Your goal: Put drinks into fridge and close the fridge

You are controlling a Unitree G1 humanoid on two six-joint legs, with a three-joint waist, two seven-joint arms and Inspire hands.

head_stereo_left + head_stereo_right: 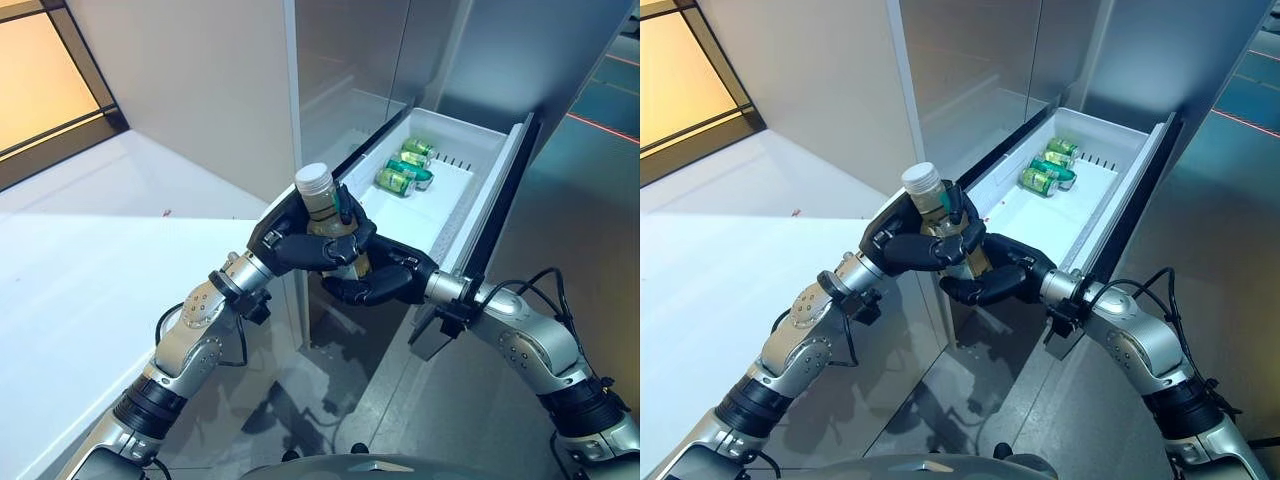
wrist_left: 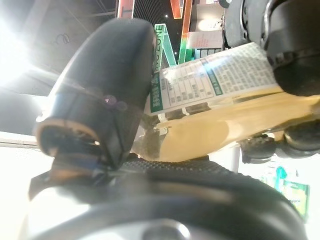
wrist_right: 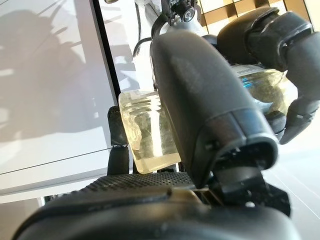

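Observation:
A clear bottle (image 1: 318, 200) with a white cap and yellowish drink stands upright between both hands, in front of the open fridge drawer (image 1: 470, 215). My left hand (image 1: 295, 245) is curled round its upper body; its label shows past the thumb in the left wrist view (image 2: 215, 80). My right hand (image 1: 385, 285) is curled round its base, and the base shows in the right wrist view (image 3: 145, 135). Green cans (image 1: 405, 168) lie on their sides at the back of the white drawer.
A white counter (image 1: 90, 270) stretches to the left. The drawer's dark front panel (image 1: 505, 200) stands out to the right of the hands. Grey fridge walls (image 1: 350, 60) rise behind the drawer. The drawer's near floor (image 1: 420, 215) is bare.

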